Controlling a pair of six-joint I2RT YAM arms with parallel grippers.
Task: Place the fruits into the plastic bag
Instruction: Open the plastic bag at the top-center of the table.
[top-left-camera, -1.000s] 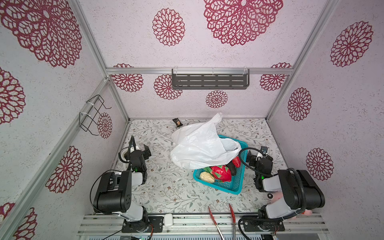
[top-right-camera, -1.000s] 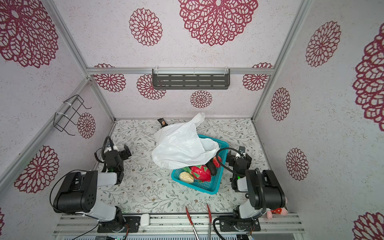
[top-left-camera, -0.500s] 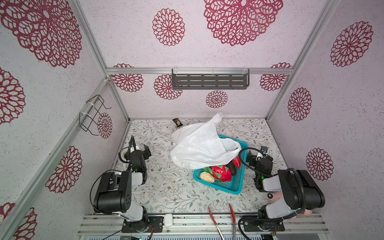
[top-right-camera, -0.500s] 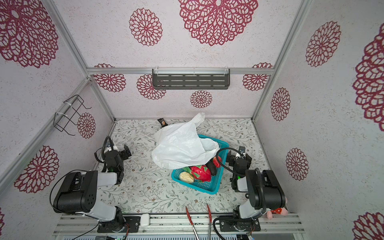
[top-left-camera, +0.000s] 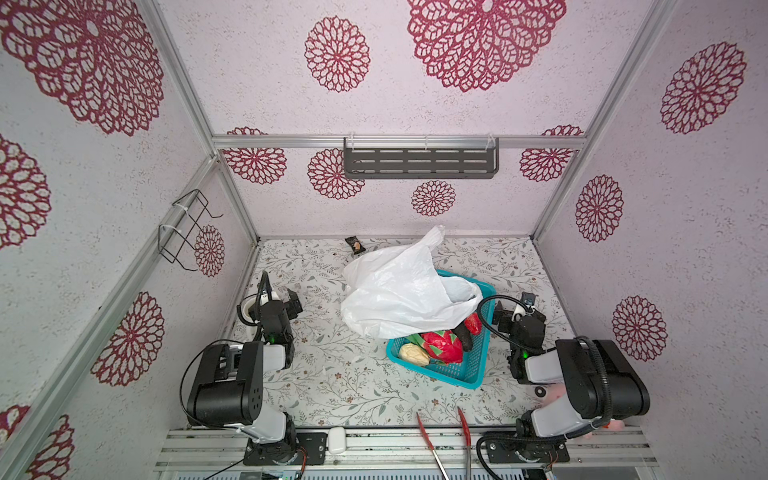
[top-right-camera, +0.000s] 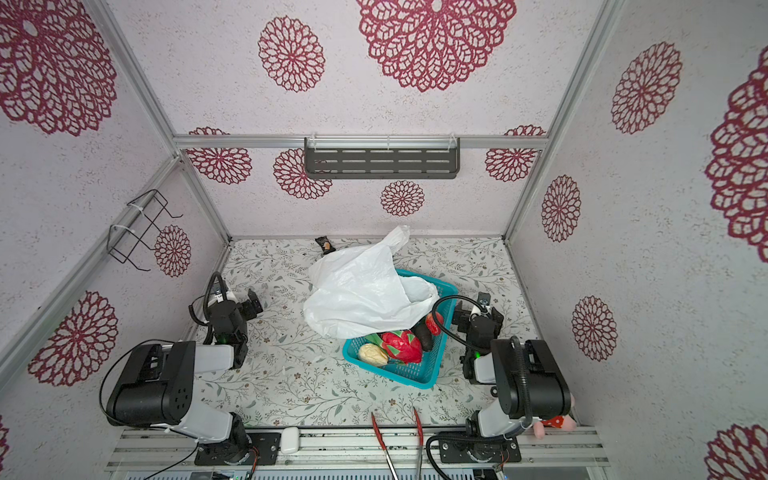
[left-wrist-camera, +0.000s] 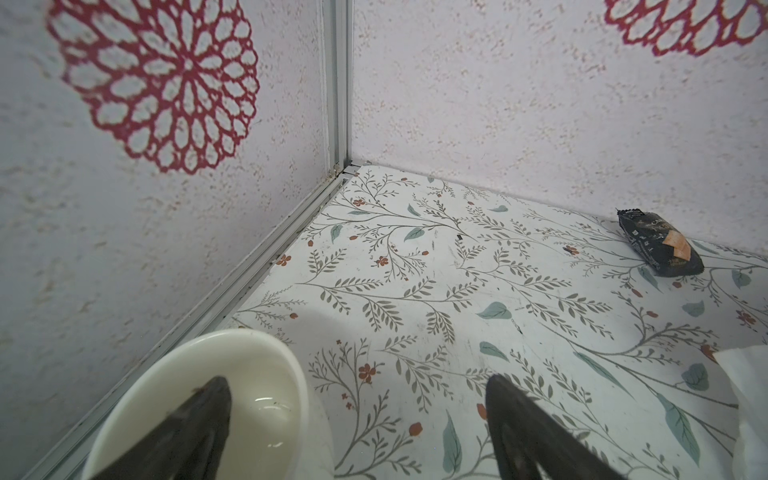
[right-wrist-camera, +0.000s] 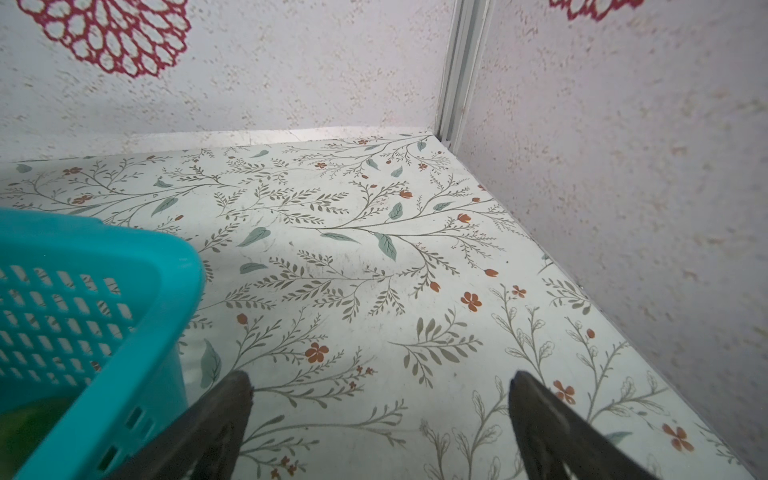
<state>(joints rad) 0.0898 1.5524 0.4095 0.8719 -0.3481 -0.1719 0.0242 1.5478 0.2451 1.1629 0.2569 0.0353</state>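
Both top views look steeply down from high above the front rail toward the back wall, side by side, each taking in the whole floral table and the teal basket. The left wrist camera sits low behind the left gripper, facing the far left corner, and shares the dark snack packet with them. The right wrist camera, equally low behind the right gripper, faces the far right corner and shares one corner of the basket.

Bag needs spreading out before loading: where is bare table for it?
Widest bare patch: table between left gripper and bag. Another strip between basket and tongs. Crowded where the bag drapes the basket, right gripper close beside.
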